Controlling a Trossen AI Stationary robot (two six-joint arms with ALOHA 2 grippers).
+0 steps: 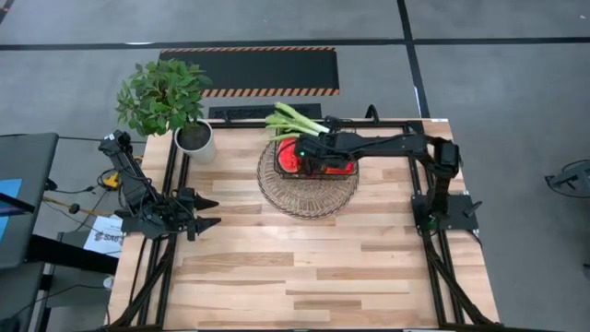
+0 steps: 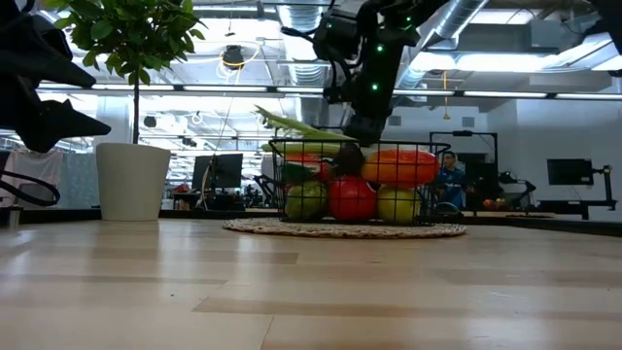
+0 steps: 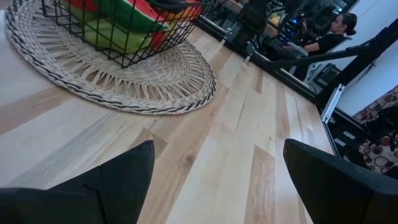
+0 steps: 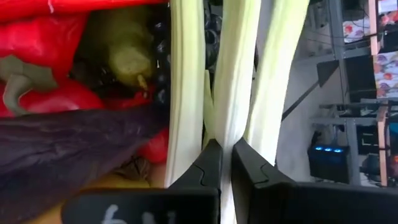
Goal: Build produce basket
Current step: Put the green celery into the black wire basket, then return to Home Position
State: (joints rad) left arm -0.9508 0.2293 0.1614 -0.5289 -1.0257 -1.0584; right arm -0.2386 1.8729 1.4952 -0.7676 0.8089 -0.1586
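The dark wire basket (image 1: 318,164) stands on a round pale woven tray (image 1: 307,195). In the low view it holds a red apple (image 2: 350,199), green pears (image 2: 305,200) and an orange-red mango (image 2: 400,165). The right wrist view also shows a purple eggplant (image 4: 62,149), a red chili (image 4: 37,81) and dark grapes (image 4: 161,62). The leek (image 1: 293,120) lies across the top of the load, and its green leaves stick out over the basket's far left rim. My right gripper (image 4: 226,149) is over the basket, shut on the leek. My left gripper (image 1: 207,210) hangs open near the table's left edge. My right gripper pinches one pale stalk of the leek (image 4: 225,127) between its two fingertips (image 4: 208,165). It comes from above, slanting in from the table's right. The leek lies on the produce in the basket, and its leaves (image 2: 292,124) reach out past the rim.
A leafy plant in a white pot (image 1: 194,138) stands at the far left corner, close to the tray. Bare wood (image 1: 313,267) fills the near half of the table. A person (image 3: 336,28) sits beyond the table's right side, and the room shows behind.
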